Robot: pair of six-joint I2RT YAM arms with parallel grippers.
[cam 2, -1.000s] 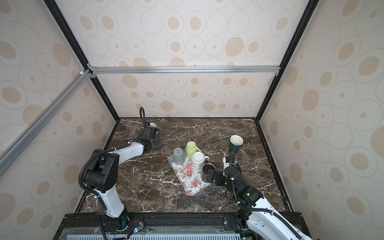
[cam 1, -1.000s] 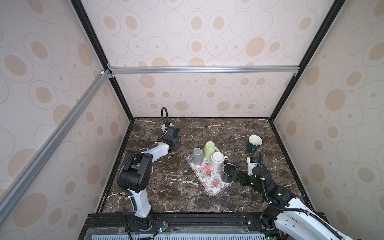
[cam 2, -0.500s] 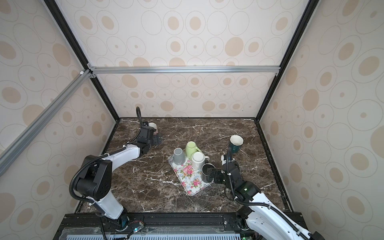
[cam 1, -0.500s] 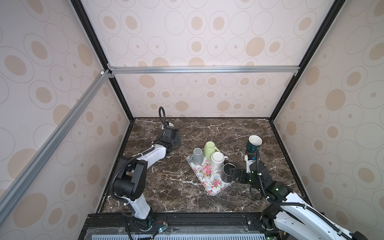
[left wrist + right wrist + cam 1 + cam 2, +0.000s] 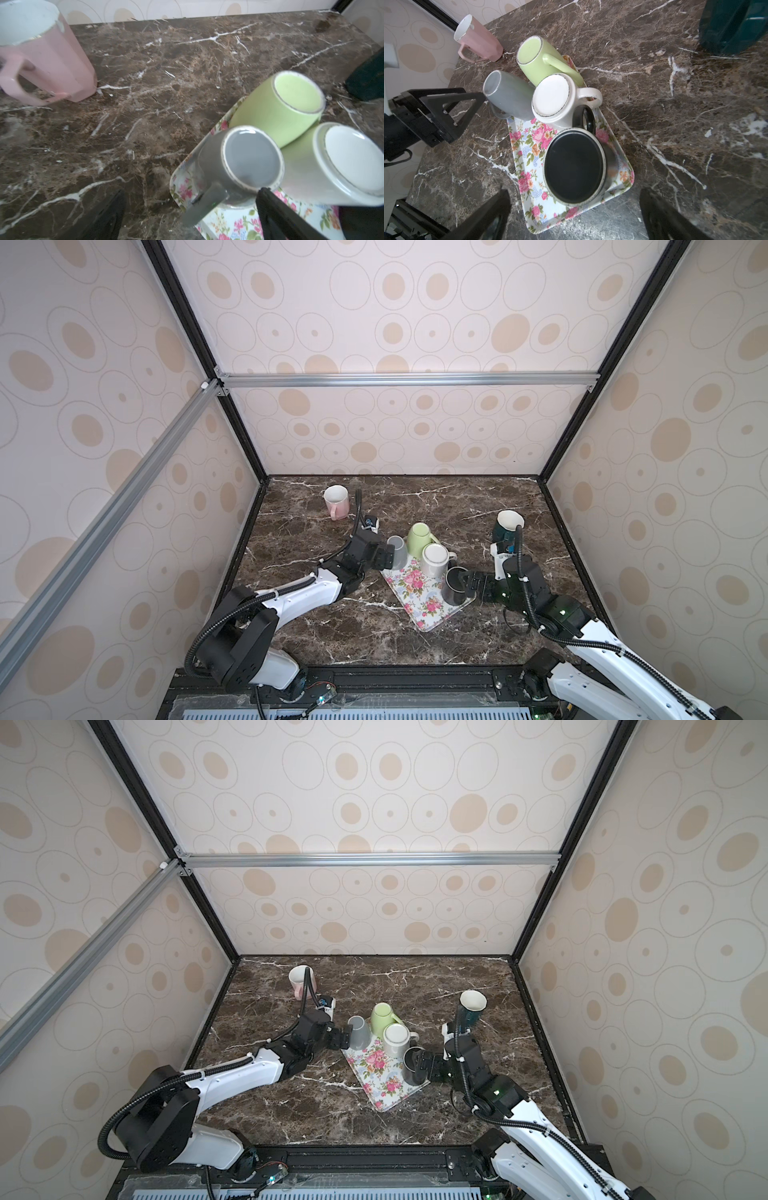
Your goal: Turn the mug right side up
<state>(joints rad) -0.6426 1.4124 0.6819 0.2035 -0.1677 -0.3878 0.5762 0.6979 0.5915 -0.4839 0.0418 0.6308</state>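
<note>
One inverted grey mug (image 5: 400,554) sits just ahead of wide-spread left claw (image 5: 389,559).

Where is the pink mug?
In both top views the pink mug stands upright at the far left corner of the table, behind the left gripper and apart from the tray.

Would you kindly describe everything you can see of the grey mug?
The grey mug looks like glossy ceramic, with a pale worn ring around its base. It stands upside down, base up, on a corner of the flowered tray, beside the green mug. Its handle points toward the left gripper, between the open jaws; contact cannot be told.
</note>
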